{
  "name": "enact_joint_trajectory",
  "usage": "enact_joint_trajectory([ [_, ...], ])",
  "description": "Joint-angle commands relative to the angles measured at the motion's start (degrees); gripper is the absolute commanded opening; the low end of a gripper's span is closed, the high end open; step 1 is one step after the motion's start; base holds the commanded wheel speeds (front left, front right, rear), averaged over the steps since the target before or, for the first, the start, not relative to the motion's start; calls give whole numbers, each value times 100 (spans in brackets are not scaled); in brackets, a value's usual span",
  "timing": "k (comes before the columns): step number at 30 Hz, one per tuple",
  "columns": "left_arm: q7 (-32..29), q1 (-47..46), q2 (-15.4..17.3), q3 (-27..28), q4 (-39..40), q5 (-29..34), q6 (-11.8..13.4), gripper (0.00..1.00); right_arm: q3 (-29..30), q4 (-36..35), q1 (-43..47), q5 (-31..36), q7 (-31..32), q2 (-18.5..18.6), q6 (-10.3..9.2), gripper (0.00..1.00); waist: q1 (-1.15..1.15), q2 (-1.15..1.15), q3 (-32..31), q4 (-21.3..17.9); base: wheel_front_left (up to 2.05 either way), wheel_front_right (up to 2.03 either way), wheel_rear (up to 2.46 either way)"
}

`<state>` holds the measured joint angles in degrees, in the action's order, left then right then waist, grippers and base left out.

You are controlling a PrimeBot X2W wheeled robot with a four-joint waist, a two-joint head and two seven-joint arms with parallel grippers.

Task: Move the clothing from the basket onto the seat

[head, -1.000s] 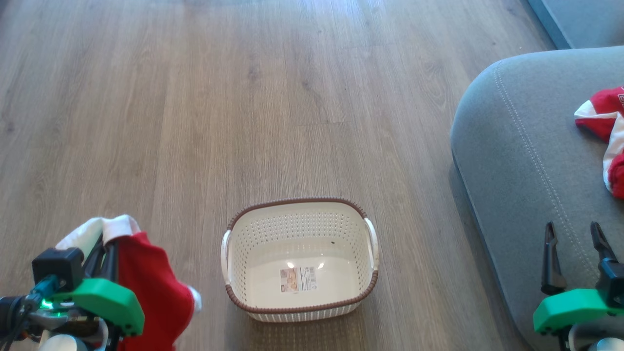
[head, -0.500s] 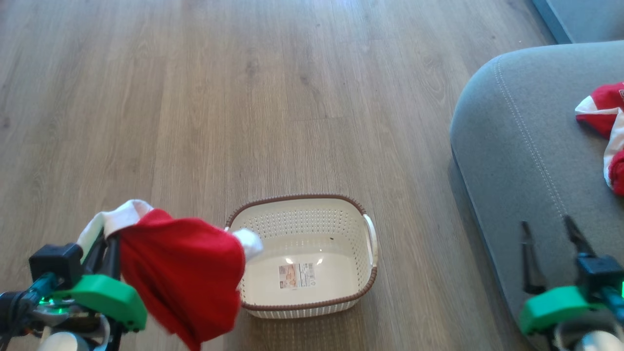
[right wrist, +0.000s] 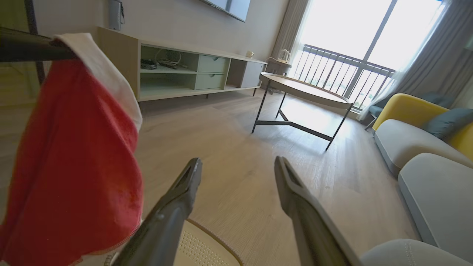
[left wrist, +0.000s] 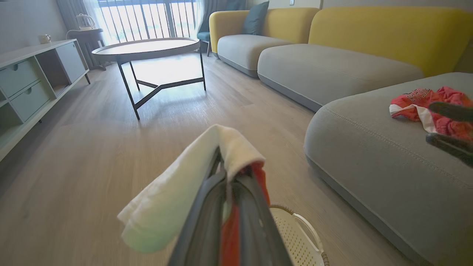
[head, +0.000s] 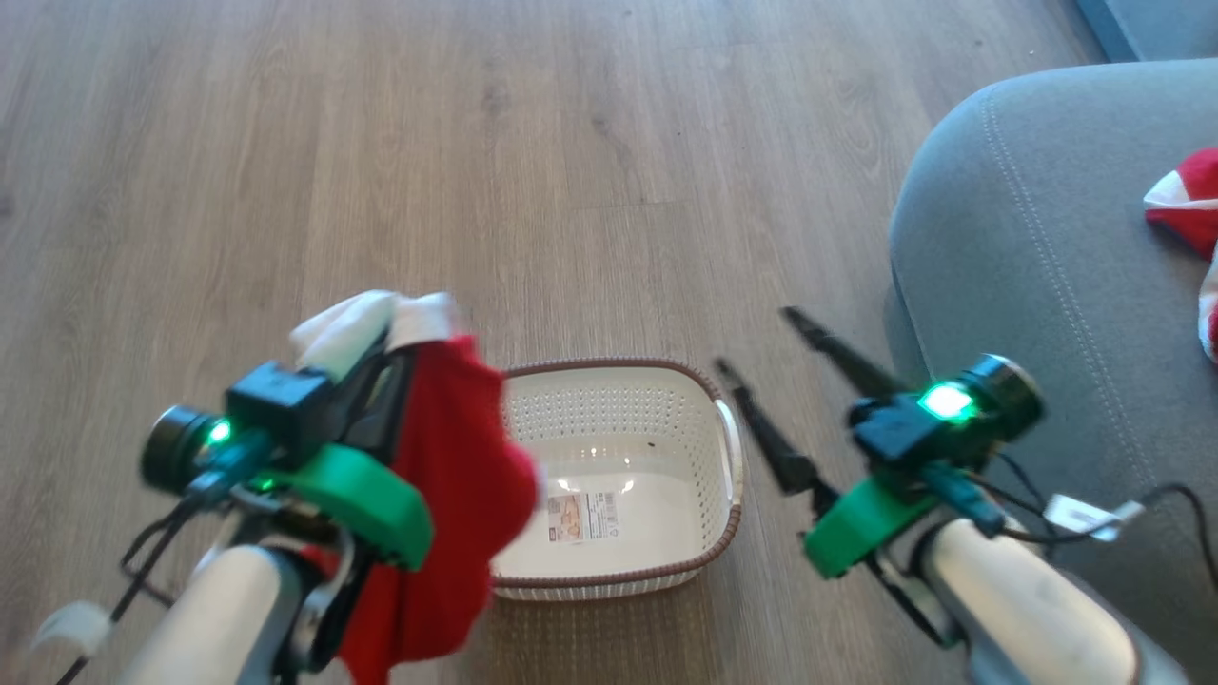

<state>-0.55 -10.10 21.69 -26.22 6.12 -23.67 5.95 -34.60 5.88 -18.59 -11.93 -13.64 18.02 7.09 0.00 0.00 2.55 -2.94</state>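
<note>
Left hand (head: 392,347) clamped on the red clothing (head: 457,476) — right hand (right wrist: 238,162) spread wide, empty.

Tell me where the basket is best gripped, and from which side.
Probably the basket by its white right-side handle, approached from above on the robot's right. The handle arches clear of the braided rim, looks thin enough to pinch, and lies nearest the open right claw.

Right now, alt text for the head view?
The left fingers grip a red garment by its white cuff, hanging by the empty basket on the wood floor. The right fingers are open near the grey seat, where another red garment lies.
</note>
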Motion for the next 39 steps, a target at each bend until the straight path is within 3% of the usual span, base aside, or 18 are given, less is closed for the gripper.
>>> enact_joint_trajectory([
  [1, -36, -445, 59, 151, 197, 92, -70, 0, -244, -84, -277, -88, 1, 77, 40, 100, 0, 0, 7, 26, 0, 0, 0],
  [11, -207, -1009, -365, -477, 184, 200, -385, 0, -1253, 455, -1135, -446, -70, -125, 40, 100, 0, 0, 4, 78, 0, 0, 0],
  [23, -365, -1263, -960, -1309, 236, 214, -698, 0, -1524, 1067, -1441, -762, -133, -553, 40, 100, 0, 0, -82, 72, 0, 0, 0],
  [24, -379, -1265, -977, -1345, 235, 215, -707, 0, -1524, 1075, -1441, -802, -133, -577, 40, 71, 0, 0, -88, 76, 0, 0, 0],
  [25, -388, -1267, -982, -1373, 224, 223, -713, 0, -1527, 1079, -1429, -875, -134, -599, 40, 0, 0, 0, -97, 81, 0, 0, 0],
  [31, -379, -1225, -924, -1388, 138, 219, -690, 0, -1553, 1028, -1411, -1056, -135, -538, 40, 0, 0, 0, -120, 73, 0, 0, 0],
  [33, -364, -1204, -906, -1366, 122, 202, -669, 26, -1524, 995, -1399, -1080, -135, -500, 40, 0, 0, 0, -106, 66, 0, 0, 0],
  [35, -353, -1190, -881, -1353, 108, 194, -656, 34, -1494, 961, -1376, -1097, -135, -455, 40, 0, 0, 0, -91, 52, 0, 0, 0],
  [36, -349, -1182, -867, -1346, 100, 191, -648, 44, -1480, 943, -1364, -1105, -135, -433, 40, 0, 0, 0, -82, 40, 0, 0, 0],
  [37, -344, -1177, -851, -1340, 92, 195, -639, 62, -1463, 926, -1353, -1110, -135, -409, 40, 0, 0, 0, -69, 26, 0, 0, 0],
  [38, -334, -1174, -836, -1333, 86, 203, -629, 89, -1430, 911, -1342, -1113, -135, -388, 40, 0, 0, 0, -54, 7, 0, 0, 0],
  [39, -322, -1170, -822, -1326, 80, 212, -617, 100, -1386, 893, -1331, -1114, -135, -371, 40, 0, 0, 0, -36, -18, 0, 0, 0],
])
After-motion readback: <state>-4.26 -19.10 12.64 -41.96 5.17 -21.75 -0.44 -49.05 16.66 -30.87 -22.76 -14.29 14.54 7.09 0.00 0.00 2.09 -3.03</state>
